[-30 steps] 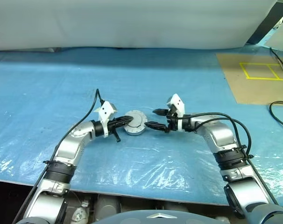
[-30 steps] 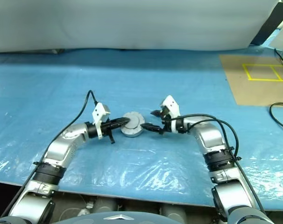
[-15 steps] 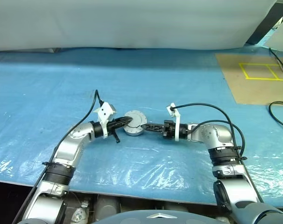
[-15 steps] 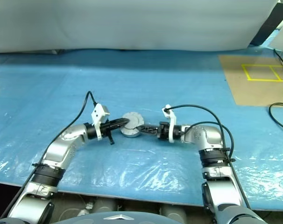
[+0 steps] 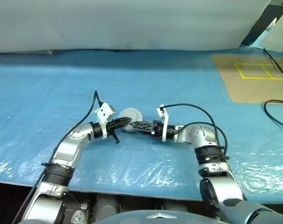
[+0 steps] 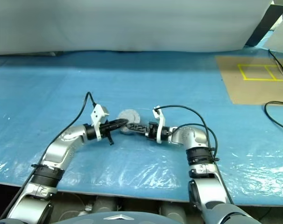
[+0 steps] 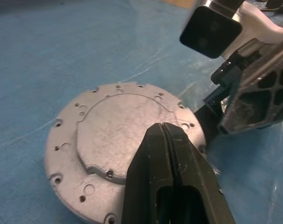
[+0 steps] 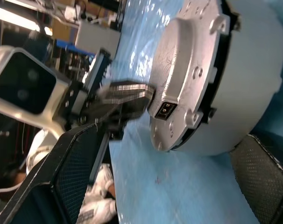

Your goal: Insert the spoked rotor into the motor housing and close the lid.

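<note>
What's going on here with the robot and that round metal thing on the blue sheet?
The robot is working on a round silver motor housing with its flat lid on top, sitting on the blue plastic sheet. The left gripper, jaws shut, presses its tips on the lid. The right gripper comes in from the other side with open jaws straddling the housing's side.

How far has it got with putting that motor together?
Looks nearly done: the lid sits on the housing, with a dark seam between them. In hand: the shut left gripper rests on the lid while the open right gripper straddles the housing. Left: probably seating the lid fully and letting go.
</note>
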`<act>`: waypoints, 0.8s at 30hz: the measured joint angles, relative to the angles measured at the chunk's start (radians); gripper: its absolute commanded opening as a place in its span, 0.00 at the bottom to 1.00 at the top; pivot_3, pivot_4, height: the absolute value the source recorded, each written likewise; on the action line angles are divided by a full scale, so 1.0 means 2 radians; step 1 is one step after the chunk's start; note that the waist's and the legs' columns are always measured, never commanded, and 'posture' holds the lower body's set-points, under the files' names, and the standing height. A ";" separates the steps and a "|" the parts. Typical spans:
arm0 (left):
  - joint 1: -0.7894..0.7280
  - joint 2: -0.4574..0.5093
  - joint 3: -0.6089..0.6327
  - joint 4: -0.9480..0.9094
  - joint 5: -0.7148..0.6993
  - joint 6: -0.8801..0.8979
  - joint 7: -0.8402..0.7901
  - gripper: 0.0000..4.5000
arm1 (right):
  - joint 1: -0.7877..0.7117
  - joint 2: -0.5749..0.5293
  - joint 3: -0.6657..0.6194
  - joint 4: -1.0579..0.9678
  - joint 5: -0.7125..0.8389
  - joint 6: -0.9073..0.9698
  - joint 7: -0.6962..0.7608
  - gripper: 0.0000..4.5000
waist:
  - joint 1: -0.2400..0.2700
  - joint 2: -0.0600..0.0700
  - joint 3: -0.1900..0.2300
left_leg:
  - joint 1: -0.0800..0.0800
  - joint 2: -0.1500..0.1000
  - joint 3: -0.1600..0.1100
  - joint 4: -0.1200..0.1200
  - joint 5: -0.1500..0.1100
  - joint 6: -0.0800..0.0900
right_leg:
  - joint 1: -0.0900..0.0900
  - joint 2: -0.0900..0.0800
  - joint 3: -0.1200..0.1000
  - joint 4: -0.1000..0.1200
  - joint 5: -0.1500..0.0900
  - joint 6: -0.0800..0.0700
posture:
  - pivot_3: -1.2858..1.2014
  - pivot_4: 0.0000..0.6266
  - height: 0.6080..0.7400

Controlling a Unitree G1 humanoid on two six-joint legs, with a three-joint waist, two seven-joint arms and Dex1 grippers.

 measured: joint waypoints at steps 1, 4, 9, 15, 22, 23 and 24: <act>0.000 0.000 -0.001 0.000 0.000 0.000 0.000 0.00 | -0.001 0.002 -0.002 0.004 0.000 -0.007 -0.002 0.91 | 0.001 0.000 0.000 | 0.000 0.000 0.000 0.000 0.000 0.000 | 0.000 0.000 0.000 0.000 0.000 0.000 | 0.52 0.24 1.00; 0.001 0.000 -0.002 -0.001 -0.001 0.000 0.000 0.00 | 0.004 0.001 -0.006 0.011 -0.001 -0.017 -0.006 0.71 | 0.004 0.000 0.000 | 0.000 0.000 0.000 0.000 0.000 0.000 | 0.000 0.000 0.000 0.000 0.000 0.000 | 0.52 0.24 1.00; -0.003 0.001 0.001 -0.005 -0.001 -0.001 -0.004 0.00 | 0.011 -0.003 -0.011 0.004 0.003 -0.021 -0.011 0.34 | 0.005 0.000 0.000 | 0.000 0.000 0.001 0.000 0.000 0.000 | 0.000 0.000 0.000 -0.001 0.000 0.000 | 0.52 0.24 1.00; -0.003 0.001 0.000 0.000 -0.001 0.000 -0.006 0.00 | 0.012 -0.003 -0.010 0.000 0.001 -0.029 -0.015 0.31 | 0.007 0.000 0.000 | 0.000 0.000 0.001 0.000 0.000 0.000 | 0.001 -0.001 0.000 -0.001 0.000 0.000 | 0.52 0.24 1.00; -0.006 -0.009 0.014 0.001 -0.019 0.013 -0.007 0.00 | 0.013 -0.004 -0.007 -0.001 0.000 -0.032 -0.014 0.31 | 0.006 0.000 0.000 | 0.000 0.000 0.001 0.000 0.000 0.000 | 0.000 -0.001 0.000 -0.001 0.000 0.000 | 0.52 0.24 1.00; -0.004 -0.015 0.021 -0.001 -0.032 0.023 -0.006 0.00 | 0.013 -0.004 -0.006 -0.002 0.001 -0.032 -0.014 0.31 | 0.006 0.000 0.000 | -0.001 0.000 0.001 0.000 0.000 0.000 | 0.000 -0.001 0.000 -0.001 0.000 0.000 | 0.52 0.24 1.00; -0.001 -0.021 0.028 -0.009 -0.049 0.035 -0.005 0.00 | 0.013 -0.004 -0.005 -0.002 0.001 -0.031 -0.014 0.31 | 0.005 0.000 0.000 | -0.001 0.000 0.001 0.000 0.000 0.000 | 0.000 -0.001 0.000 -0.001 0.000 0.000 | 0.52 0.24 1.00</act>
